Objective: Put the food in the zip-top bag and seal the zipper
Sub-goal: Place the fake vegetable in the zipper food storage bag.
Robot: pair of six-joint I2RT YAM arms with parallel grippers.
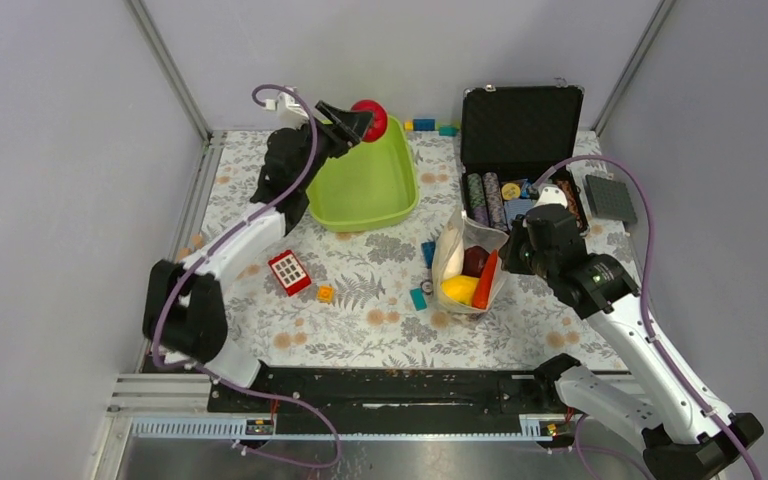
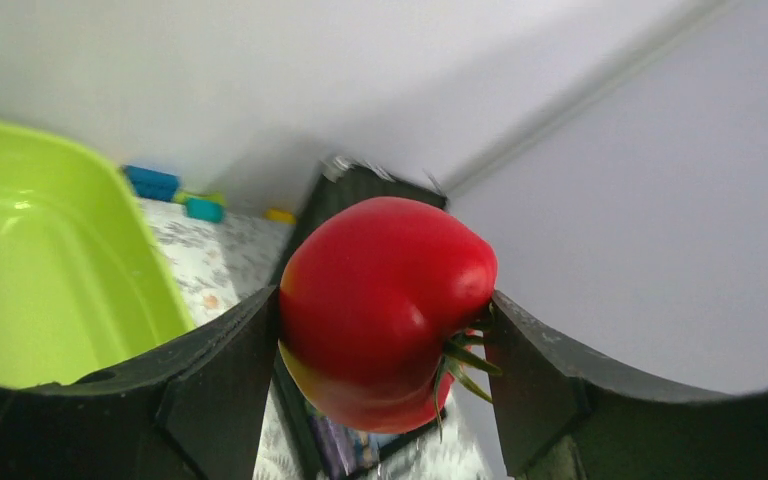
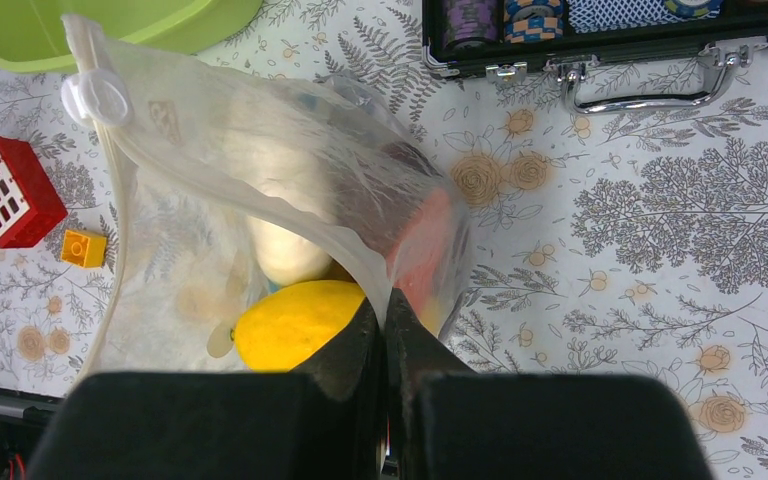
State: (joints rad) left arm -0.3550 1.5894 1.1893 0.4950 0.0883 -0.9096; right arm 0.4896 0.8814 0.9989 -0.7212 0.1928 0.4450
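Observation:
My left gripper [image 1: 358, 122] [image 2: 385, 320] is shut on a red toy tomato [image 1: 371, 118] [image 2: 385, 305], held in the air over the far rim of the green tray [image 1: 365, 185]. The zip-top bag [image 1: 465, 262] [image 3: 260, 180] stands open at mid-table. Inside it are a yellow piece [image 1: 459, 289] [image 3: 295, 322], a dark maroon piece [image 1: 474, 260], an orange-red piece [image 1: 486, 280] and a white piece [image 3: 280, 250]. My right gripper [image 1: 513, 254] [image 3: 387, 310] is shut on the bag's right mouth edge, holding it up. The zipper strip [image 3: 95, 140] runs along the bag's left edge.
A black case [image 1: 520, 150] of poker chips lies open at the back right, with a dark plate [image 1: 610, 198] beside it. A red block [image 1: 288, 272], an orange brick [image 1: 325, 293] and teal blocks [image 1: 418, 298] lie on the flowered cloth. More blocks [image 1: 423, 125] sit at the back wall.

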